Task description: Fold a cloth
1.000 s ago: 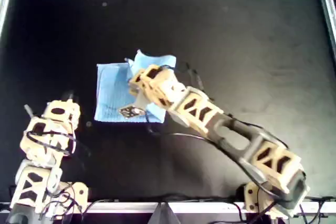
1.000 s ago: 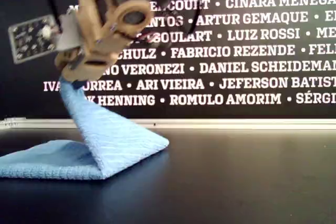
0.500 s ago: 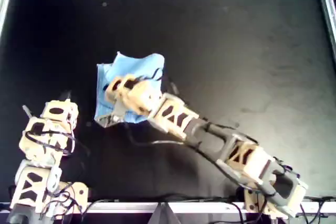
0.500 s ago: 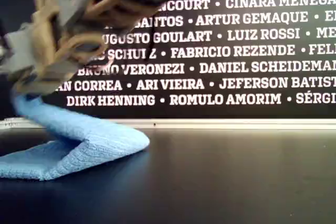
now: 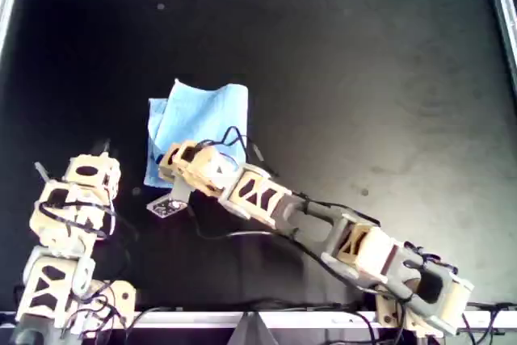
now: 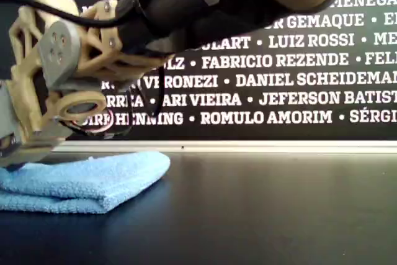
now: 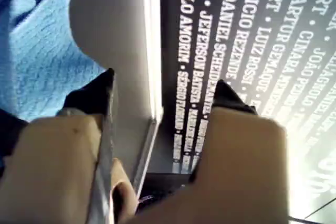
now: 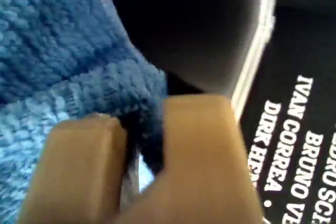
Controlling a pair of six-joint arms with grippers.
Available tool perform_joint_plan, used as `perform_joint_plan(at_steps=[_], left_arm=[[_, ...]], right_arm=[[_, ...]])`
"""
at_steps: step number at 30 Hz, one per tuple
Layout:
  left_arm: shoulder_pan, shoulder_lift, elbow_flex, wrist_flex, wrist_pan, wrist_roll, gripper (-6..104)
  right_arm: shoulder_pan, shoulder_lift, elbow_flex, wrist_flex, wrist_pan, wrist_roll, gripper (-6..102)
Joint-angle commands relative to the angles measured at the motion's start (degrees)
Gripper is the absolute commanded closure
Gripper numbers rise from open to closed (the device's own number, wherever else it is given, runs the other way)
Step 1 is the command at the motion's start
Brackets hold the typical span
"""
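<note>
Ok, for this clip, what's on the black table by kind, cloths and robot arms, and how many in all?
Light blue woven fabric cloth: 1, folded over, its edge pinched in the right pincer.
Tan six-joint robot arms: 2, the right arm reaching to the cloth, the left arm drawn back with its left pincer open.
Total: 3

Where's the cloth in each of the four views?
Overhead: cloth left of centre, folded, above the right gripper.
Exterior: lower left of the view, lying flat.
Left wrist: beyond the open left gripper, untouched.
Right wrist: fills the left part of the view, edge pinched.
Shared landmark: the wall of names.
</note>
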Motion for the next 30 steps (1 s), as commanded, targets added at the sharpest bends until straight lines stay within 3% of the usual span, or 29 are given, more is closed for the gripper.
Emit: perform_joint_plan(at_steps=[1, 9, 13, 25, 30], left_arm=[[1.6, 1.1, -0.6, -0.3, -0.4, 0.3, 33], [1.6, 1.0, -0.6, -0.3, -0.4, 0.3, 33], [1.6, 1.0, -0.6, -0.3, -0.4, 0.3, 33], [1.6, 1.0, -0.6, -0.3, -0.4, 0.3, 33], [1.6, 1.0, -0.6, -0.3, -0.4, 0.3, 33]], right_arm=[[0.3, 2.1, -5.1, -1.4, 0.3, 0.44, 53], [-0.4, 4.3, -5.1, -0.4, 0.2, 0.44, 52], [-0.4, 11.0, -3.4, 0.6, 0.2, -0.44, 52], [0.2, 23.1, 1.1, 21.5, 0.2, -0.53, 52], [-3.8, 26.5, 1.1, 27.0, 0.2, -0.53, 52]])
